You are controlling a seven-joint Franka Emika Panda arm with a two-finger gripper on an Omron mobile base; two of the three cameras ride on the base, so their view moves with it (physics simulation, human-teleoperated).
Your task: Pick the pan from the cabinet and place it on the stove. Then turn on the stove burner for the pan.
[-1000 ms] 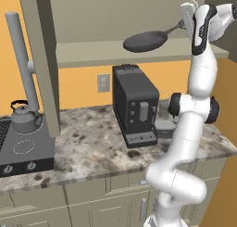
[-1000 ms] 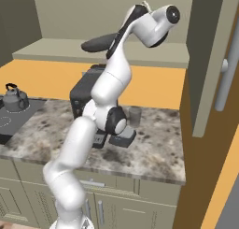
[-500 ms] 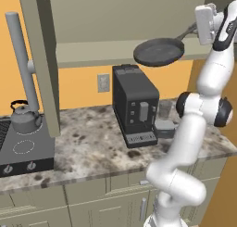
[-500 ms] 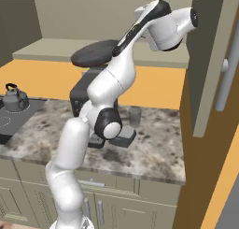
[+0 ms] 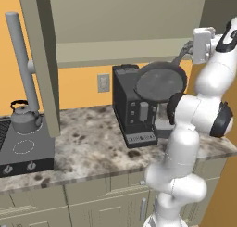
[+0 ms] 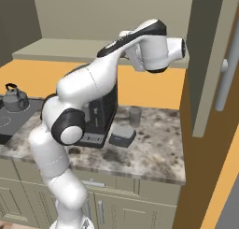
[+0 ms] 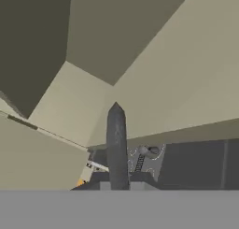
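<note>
We have the pan (image 5: 159,81) clear of the cabinet (image 5: 115,31) now, carried in the air below the cabinet's open shelf and right in front of the black coffee machine (image 5: 132,108). The gripper (image 5: 200,46) is clenched on the end of the pan's handle; in the hand view that handle (image 7: 116,146) runs straight out from between the fingertips.

From the gripper, the pan's bowl lies down and toward the stove side. The long axis runs from the gripper at the upper end, along the thin handle, to the round bowl at the lower end. So the pan points bowl-first roughly toward the stove (image 5: 21,149), with its face tipped up toward the base cameras instead of lying level.

The stove sits well apart from the pan, at the far end of the counter (image 5: 97,147) beyond the coffee machine. The grey kettle (image 5: 24,119) occupies a rear burner; the front burner ring looks free. We judge that the coming move must swing the pan across the counter toward that ring and level it.
</note>
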